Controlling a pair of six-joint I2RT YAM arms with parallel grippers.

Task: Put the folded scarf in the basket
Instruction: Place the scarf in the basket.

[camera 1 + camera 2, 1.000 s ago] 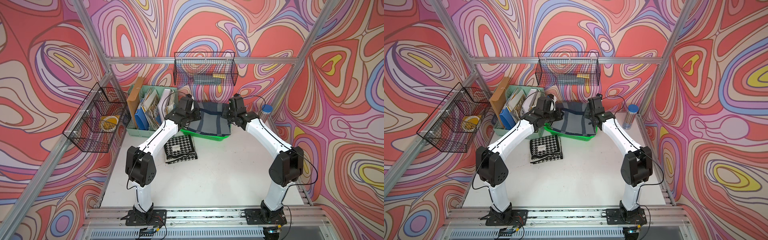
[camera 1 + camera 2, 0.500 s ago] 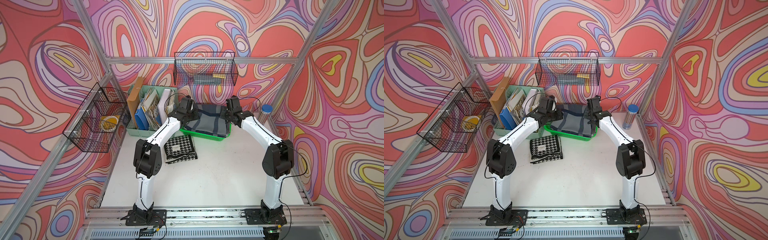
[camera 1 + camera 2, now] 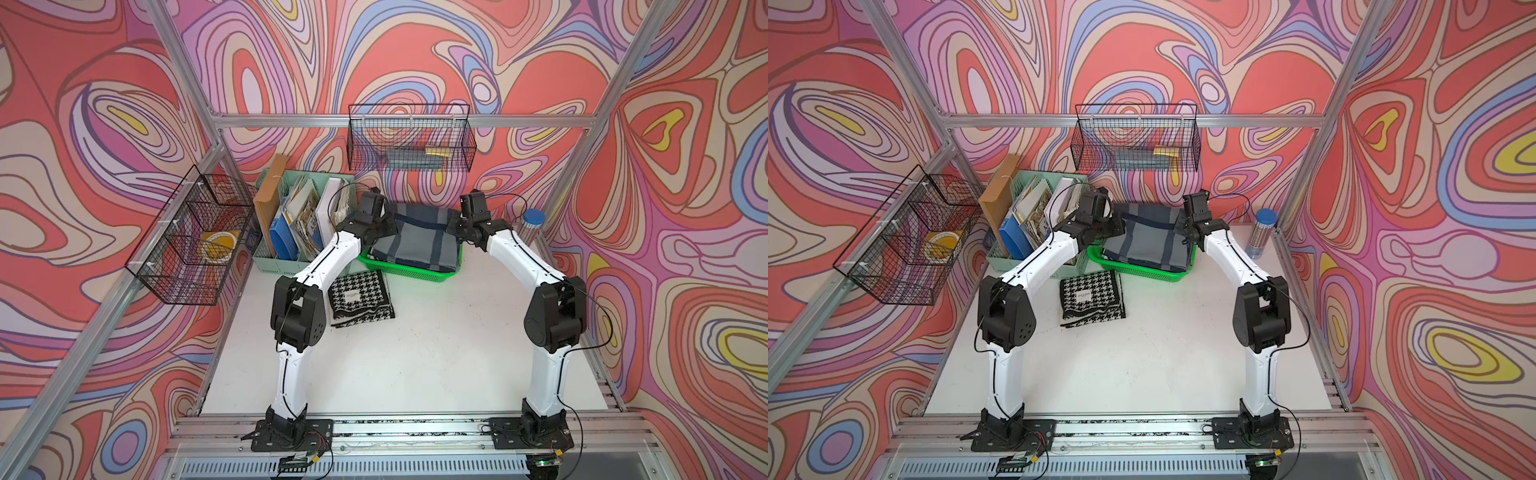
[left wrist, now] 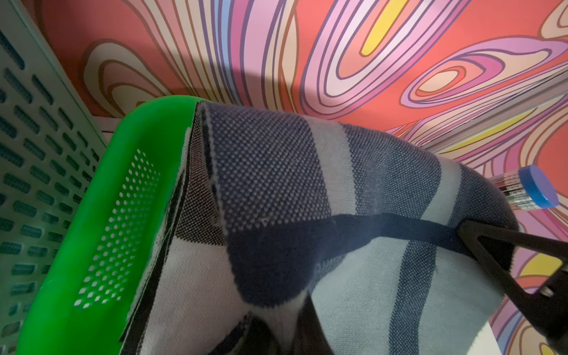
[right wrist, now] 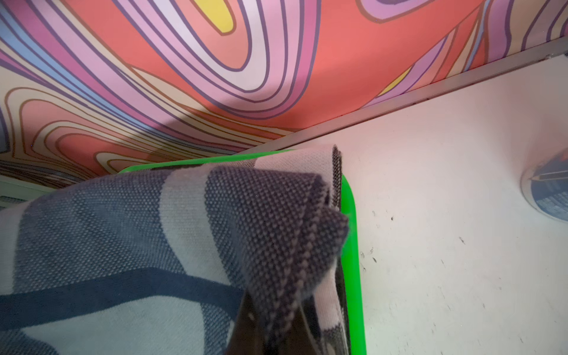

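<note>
Blue-grey plaid knit scarf (image 3: pixel 419 239), folded, rests in the perforated green plastic basket (image 3: pixel 409 275) at the surface's far edge. The left tool (image 3: pixel 386 224) and right tool (image 3: pixel 456 226), both closed, each pinch a side of it. A mint file organiser (image 3: pixel 282 264) crowds the basket toward the left edge. A houndstooth cloth (image 3: pixel 360 297) lies just in front.

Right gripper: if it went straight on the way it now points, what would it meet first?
The right gripper grips the scarf; beyond that, probably the basket's far rim; depth is unclear.
</note>
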